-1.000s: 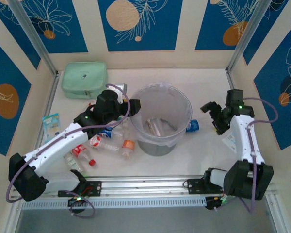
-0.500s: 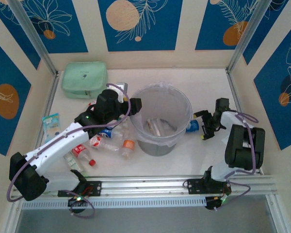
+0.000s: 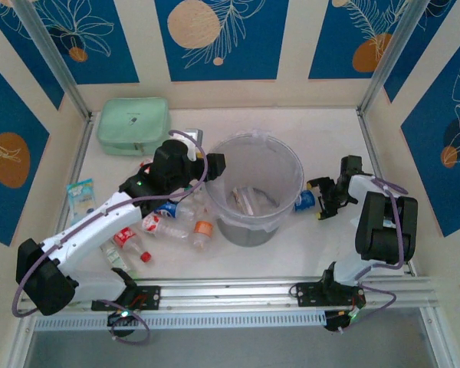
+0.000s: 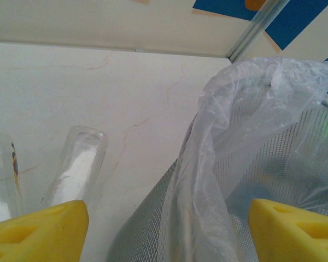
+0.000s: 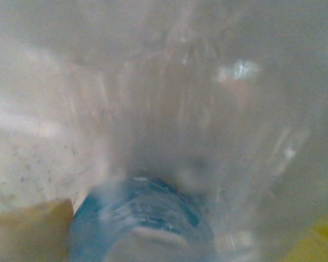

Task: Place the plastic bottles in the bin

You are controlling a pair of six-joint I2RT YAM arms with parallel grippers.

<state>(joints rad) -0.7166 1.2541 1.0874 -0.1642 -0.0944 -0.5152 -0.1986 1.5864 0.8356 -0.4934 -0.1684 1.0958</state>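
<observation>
Bracketing the blue bottle point(image 3: 305, 198) right of centre beside the bin point(image 3: 295, 165) to lift it in, we can't tell whether our right gripper point(image 3: 320, 199) grips it; the left gripper point(image 4: 164, 232) gapes empty.

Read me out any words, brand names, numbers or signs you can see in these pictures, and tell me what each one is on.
No text can be read anywhere.
Label on the red-labelled bottle: print too small to read.
Label on the blue-labelled bottle: too small from above, blurred up close.
Print on the light-blue packet: too small to read.
Faint mark on the mint-green pouch: too small to read.
</observation>
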